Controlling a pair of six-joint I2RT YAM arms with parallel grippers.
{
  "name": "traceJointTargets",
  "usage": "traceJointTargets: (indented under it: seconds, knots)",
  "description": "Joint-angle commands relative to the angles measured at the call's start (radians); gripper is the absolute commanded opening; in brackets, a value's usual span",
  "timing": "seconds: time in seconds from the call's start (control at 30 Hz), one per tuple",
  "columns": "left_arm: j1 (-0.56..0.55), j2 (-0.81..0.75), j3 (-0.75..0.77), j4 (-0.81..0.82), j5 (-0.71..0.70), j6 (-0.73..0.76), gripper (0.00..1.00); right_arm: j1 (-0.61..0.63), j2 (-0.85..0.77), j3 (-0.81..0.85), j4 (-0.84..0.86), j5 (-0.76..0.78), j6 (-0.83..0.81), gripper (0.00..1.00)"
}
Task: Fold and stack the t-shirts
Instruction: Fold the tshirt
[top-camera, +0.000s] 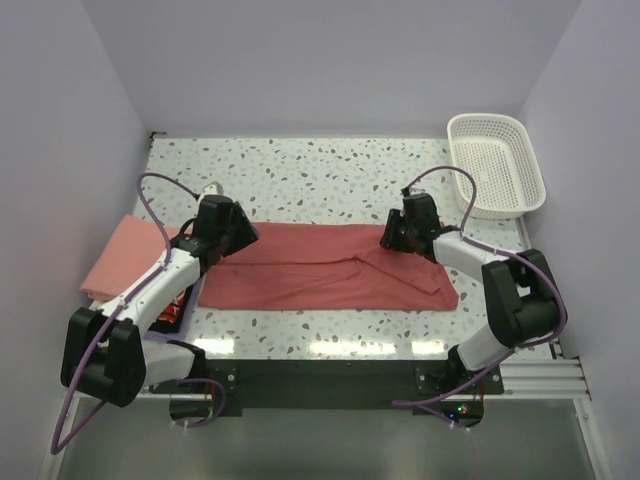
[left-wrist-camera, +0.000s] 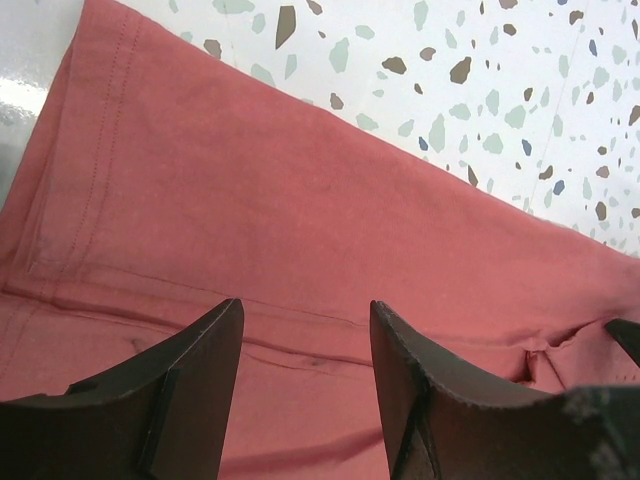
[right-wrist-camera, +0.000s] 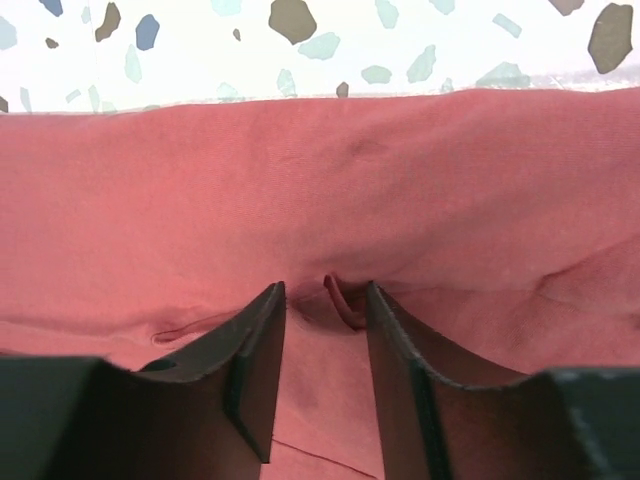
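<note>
A brick-red t-shirt (top-camera: 330, 268) lies across the middle of the table as a long, flat band folded lengthwise. My left gripper (top-camera: 240, 235) is at the shirt's far left end. In the left wrist view the gripper (left-wrist-camera: 305, 305) is open, its jaws spread above the red cloth (left-wrist-camera: 300, 200) near a hem seam. My right gripper (top-camera: 392, 238) is at the far edge near the shirt's right end. In the right wrist view the gripper (right-wrist-camera: 325, 290) is open, its tips down on the cloth (right-wrist-camera: 320, 180), with a small raised fold between them. A salmon-pink folded t-shirt (top-camera: 120, 255) lies at the left.
A white lattice basket (top-camera: 497, 165) stands at the back right corner. A dark and lavender stack (top-camera: 178, 312) shows partly under my left arm at the near left. Walls close in the table on the left, back and right.
</note>
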Motion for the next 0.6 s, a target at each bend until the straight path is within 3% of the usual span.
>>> traceJointTargets:
  seconds: [0.0, 0.2, 0.4, 0.57]
  knots:
    - [-0.004, -0.019, -0.001, 0.016, 0.010, 0.023, 0.58, 0.006, -0.002, -0.001, 0.056, -0.011, 0.004, 0.39]
    - [-0.002, -0.018, -0.015, 0.024, 0.011, 0.023, 0.58, 0.011, -0.009, -0.024, 0.088, -0.028, 0.021, 0.13]
    - [-0.004, -0.016, -0.024, 0.030, 0.016, 0.023, 0.57, 0.016, -0.100, -0.061, 0.065, -0.043, 0.044, 0.03]
    - [-0.002, -0.015, -0.034, 0.042, 0.017, 0.021, 0.57, 0.023, -0.203, -0.105, 0.027, -0.069, 0.077, 0.01]
